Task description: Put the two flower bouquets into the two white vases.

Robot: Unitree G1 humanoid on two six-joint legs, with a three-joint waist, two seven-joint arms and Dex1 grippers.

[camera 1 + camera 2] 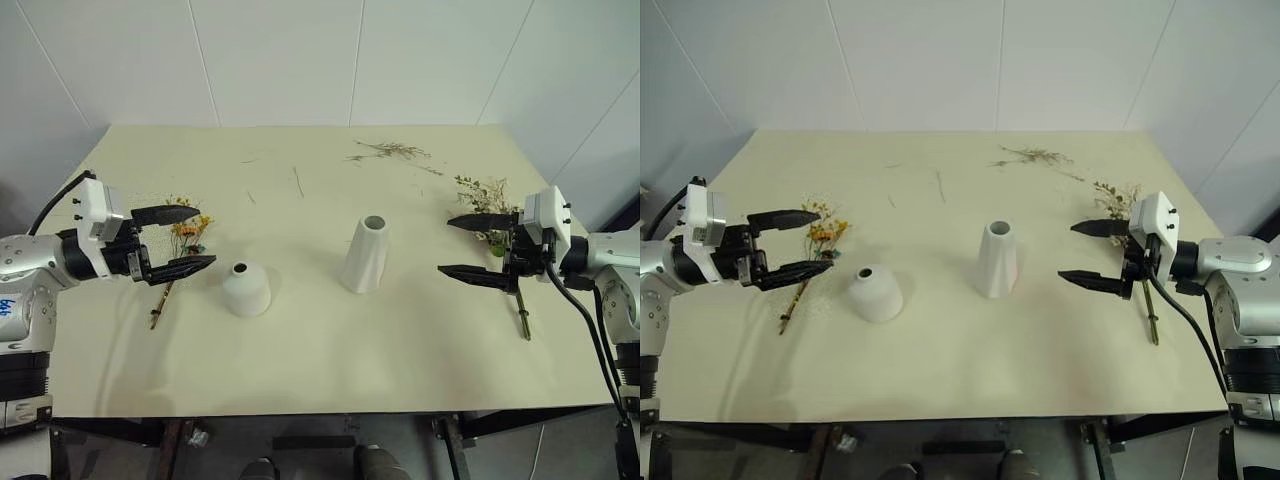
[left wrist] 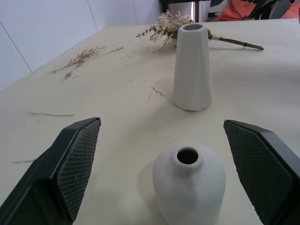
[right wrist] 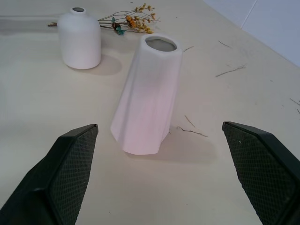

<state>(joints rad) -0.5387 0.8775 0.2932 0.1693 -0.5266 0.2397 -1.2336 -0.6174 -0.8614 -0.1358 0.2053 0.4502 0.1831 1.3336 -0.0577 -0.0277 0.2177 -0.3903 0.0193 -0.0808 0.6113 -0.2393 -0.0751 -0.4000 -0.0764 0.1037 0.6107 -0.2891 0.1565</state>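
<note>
left eye view: both grippers, left gripper [image 1: 188, 241] and right gripper [image 1: 462, 247], are held wide open and empty above the table [image 1: 300, 360], the yellow-orange bouquet [image 1: 186, 232] and cream bouquet [image 1: 487, 197] lying beside them. the squat vase [image 2: 189, 183] mouth is seen from the left wrist, the cone vase [image 3: 147, 96] mouth from the right.

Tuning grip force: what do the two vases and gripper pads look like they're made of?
Short vase: likely unglazed ceramic, matte, grainy white surface. Tall vase: similar matte white, faceted sides, ceramic or plaster. Left gripper pads: black, cross-hatched, probably rubber.
</note>
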